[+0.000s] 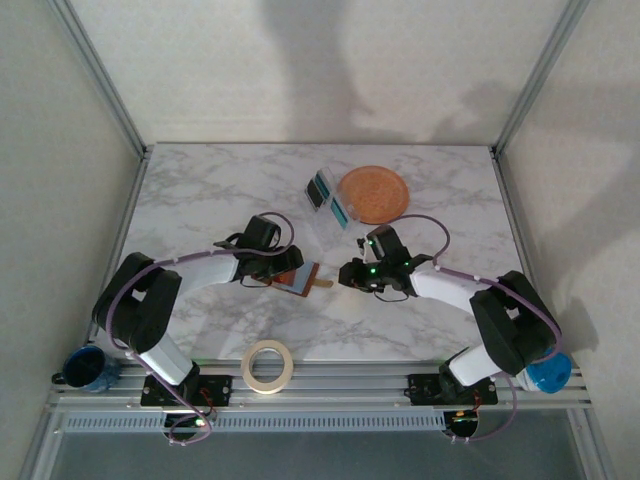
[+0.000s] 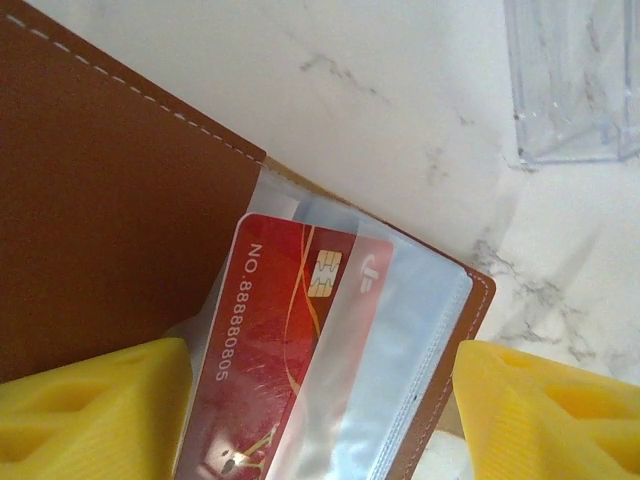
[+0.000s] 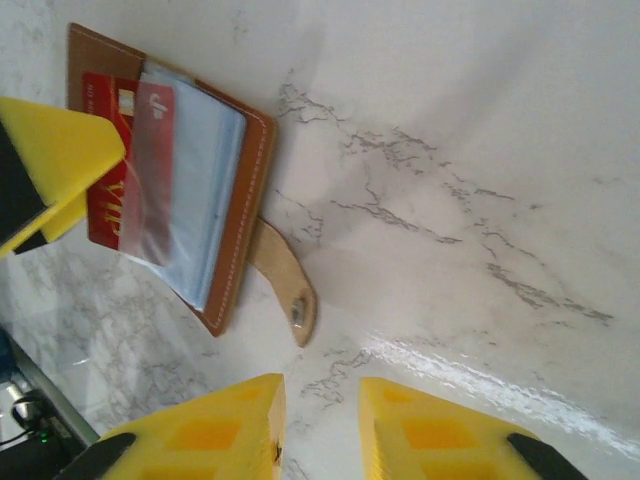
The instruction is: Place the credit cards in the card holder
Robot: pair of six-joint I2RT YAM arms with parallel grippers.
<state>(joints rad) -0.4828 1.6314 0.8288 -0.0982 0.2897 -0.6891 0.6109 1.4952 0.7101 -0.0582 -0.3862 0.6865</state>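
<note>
So far one red card (image 2: 270, 340) sits in a clear pocket of the open card holder (image 2: 100, 200) on the surface (image 1: 200, 200), with the left claw (image 2: 320, 395) spread apart astride it, clamping nothing. Further right, what look like teal credit cards (image 1: 320, 188) lie in a clear tray (image 2: 570, 90) beside the orange plate (image 1: 374, 194); the right claw (image 3: 320, 420) hovers near the strap tab (image 3: 285, 285), narrowly apart, empty

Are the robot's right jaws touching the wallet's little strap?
Apart. In the right wrist view, bare marble table shows between the yellow jaws and the tip of the strap.
</note>
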